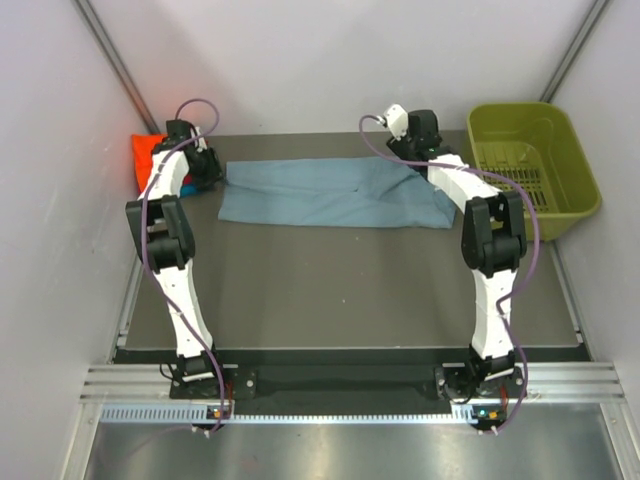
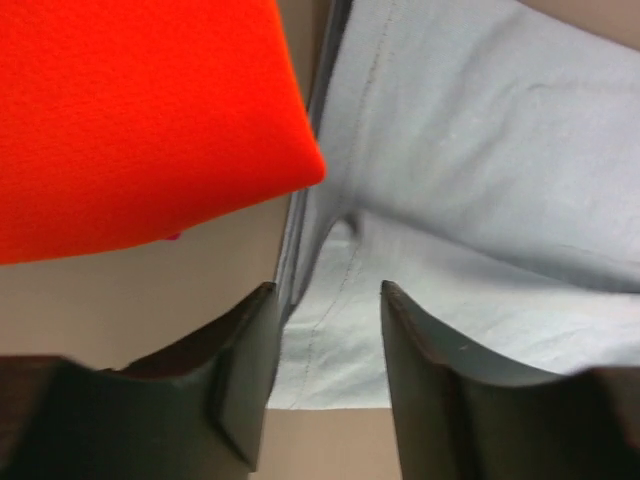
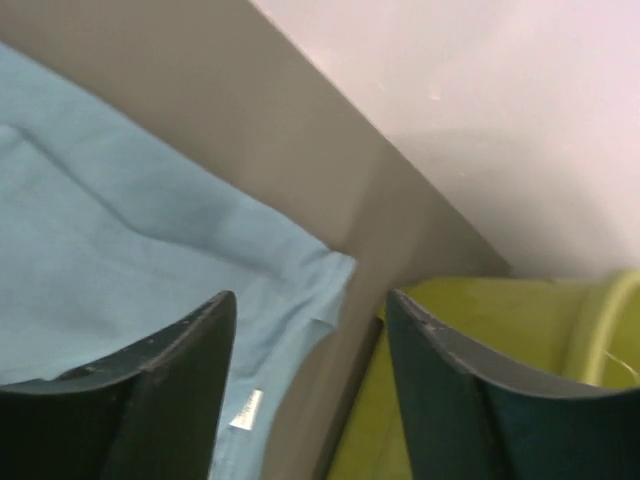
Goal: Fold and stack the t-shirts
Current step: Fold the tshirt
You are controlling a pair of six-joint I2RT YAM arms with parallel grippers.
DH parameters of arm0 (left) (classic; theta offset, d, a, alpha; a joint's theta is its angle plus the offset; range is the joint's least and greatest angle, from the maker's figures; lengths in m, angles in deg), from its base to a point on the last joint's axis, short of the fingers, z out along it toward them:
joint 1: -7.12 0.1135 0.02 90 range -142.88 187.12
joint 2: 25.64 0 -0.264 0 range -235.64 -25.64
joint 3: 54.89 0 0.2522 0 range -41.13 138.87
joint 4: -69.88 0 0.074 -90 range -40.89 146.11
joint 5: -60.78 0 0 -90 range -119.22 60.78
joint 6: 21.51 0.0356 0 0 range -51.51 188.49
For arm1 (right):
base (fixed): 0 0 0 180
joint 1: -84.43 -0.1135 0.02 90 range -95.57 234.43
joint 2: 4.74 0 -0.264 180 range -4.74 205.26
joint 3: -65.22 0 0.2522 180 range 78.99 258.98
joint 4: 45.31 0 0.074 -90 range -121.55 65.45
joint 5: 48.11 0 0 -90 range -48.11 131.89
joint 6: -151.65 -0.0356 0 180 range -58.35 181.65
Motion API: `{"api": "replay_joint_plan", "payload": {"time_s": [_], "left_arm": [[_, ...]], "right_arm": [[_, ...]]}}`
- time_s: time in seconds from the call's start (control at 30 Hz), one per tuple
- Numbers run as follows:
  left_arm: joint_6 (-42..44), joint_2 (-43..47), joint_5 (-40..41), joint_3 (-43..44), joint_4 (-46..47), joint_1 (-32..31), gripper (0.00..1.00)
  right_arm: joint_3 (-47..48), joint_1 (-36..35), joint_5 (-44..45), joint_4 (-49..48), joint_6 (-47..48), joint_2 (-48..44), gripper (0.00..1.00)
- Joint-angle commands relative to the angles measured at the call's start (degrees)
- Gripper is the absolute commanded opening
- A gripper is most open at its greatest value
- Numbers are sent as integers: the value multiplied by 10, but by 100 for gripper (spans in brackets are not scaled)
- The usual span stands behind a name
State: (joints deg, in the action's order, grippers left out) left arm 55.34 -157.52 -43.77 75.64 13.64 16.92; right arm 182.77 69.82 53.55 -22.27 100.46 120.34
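Observation:
The grey-blue t-shirt [image 1: 330, 193] lies folded into a long band across the far half of the table. My left gripper [image 1: 205, 172] is open over its left end, a corner of the cloth [image 2: 330, 350] showing between the fingers. The folded orange t-shirt [image 1: 147, 152] sits at the far left corner, with a bit of red and teal beside it [image 1: 190, 186]; the orange one fills the upper left of the left wrist view [image 2: 130, 120]. My right gripper [image 1: 415, 150] is open and empty over the shirt's right end [image 3: 150, 270], near its white label [image 3: 244, 410].
The olive-green basket [image 1: 532, 165] stands at the far right; its rim shows close beside the shirt's end in the right wrist view [image 3: 500, 330]. White walls enclose the table on three sides. Purple cables run along both arms.

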Motion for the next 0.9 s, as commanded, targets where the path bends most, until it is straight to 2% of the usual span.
{"api": "replay_joint_plan", "payload": {"time_s": [0.0, 0.17, 0.27, 0.37, 0.57, 0.67, 0.87], "left_arm": [[8, 55, 34, 16, 13, 3, 52], [1, 94, 14, -1, 8, 5, 53], [-14, 114, -14, -35, 7, 4, 52], [-28, 128, -53, -82, 10, 1, 51], [-45, 143, -101, -176, 21, -17, 46], [-46, 145, -102, -206, 26, -24, 41], [-35, 137, -67, -220, 28, -35, 40]], "right_arm": [[-11, 5, 56, -54, -5, -68, 64], [-28, 4, 36, -19, -63, -113, 65], [-27, 4, -19, 23, -120, -118, 63], [8, 3, -101, 60, -189, -79, 61], [68, 8, -200, 80, -275, -2, 54], [90, 10, -217, 76, -303, 25, 52], [128, 13, -242, 58, -347, 86, 46]]}}
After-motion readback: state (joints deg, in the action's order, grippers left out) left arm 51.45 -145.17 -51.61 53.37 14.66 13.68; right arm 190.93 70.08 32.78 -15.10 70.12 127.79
